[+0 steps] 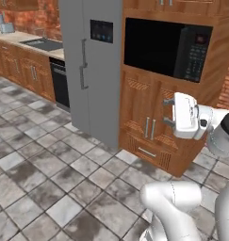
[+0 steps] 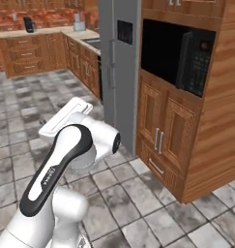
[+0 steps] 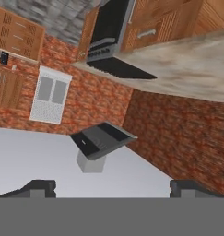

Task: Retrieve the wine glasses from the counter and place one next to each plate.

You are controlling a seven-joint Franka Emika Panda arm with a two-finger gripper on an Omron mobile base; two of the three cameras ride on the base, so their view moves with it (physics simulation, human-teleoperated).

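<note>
The tool [image 1: 168, 112] is seen in the left base view, held up in front of the wooden cabinet [image 1: 151, 120] below the microwave [image 1: 168, 47]. Its two fingers are spread wide apart and nothing is held between them; in the hand view the two dark tips stand at the bottom corners with only open room between.

No glass and no plate can be made out in any view. A stretch of desk [image 1: 19, 38] with a sink [image 1: 43, 44] is seen far off at the upper left of the left base view, beside the grey fridge [image 1: 90, 66]; whether it is the one that carries the glasses cannot be told. In the hand view, rolled upside down, a tan worktop [image 3: 196, 69] with a dark cooktop [image 3: 125, 69] and brick wall is seen, but no glasses can be picked out on it.

By these signs the task is judged to be at its start: neither glass is fetched, and both placings are left.
</note>
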